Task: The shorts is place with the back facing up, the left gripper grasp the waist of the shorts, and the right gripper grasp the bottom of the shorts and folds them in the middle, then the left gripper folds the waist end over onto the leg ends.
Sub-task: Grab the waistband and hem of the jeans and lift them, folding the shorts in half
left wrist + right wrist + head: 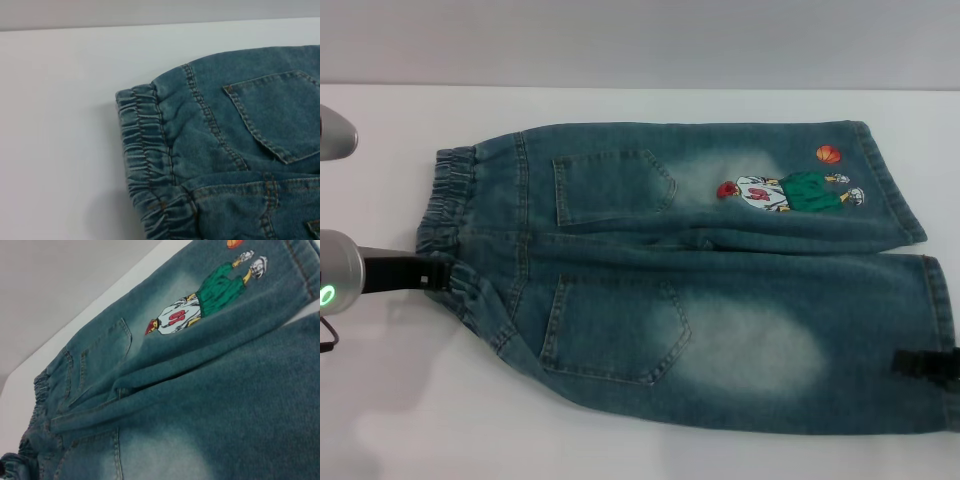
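The shorts [700, 280] lie flat on the white table [380, 400], long axis sideways, waist [455, 240] toward the left gripper [430, 272], hems toward the half-cropped right gripper [925, 366]; the left grips the waistband, the right is still closing

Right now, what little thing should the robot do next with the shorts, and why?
Probably finish closing the right gripper. The left gripper is at the waist of the shorts and the right gripper at the near leg's hem, while the shorts lie flat, unfolded, pockets up.
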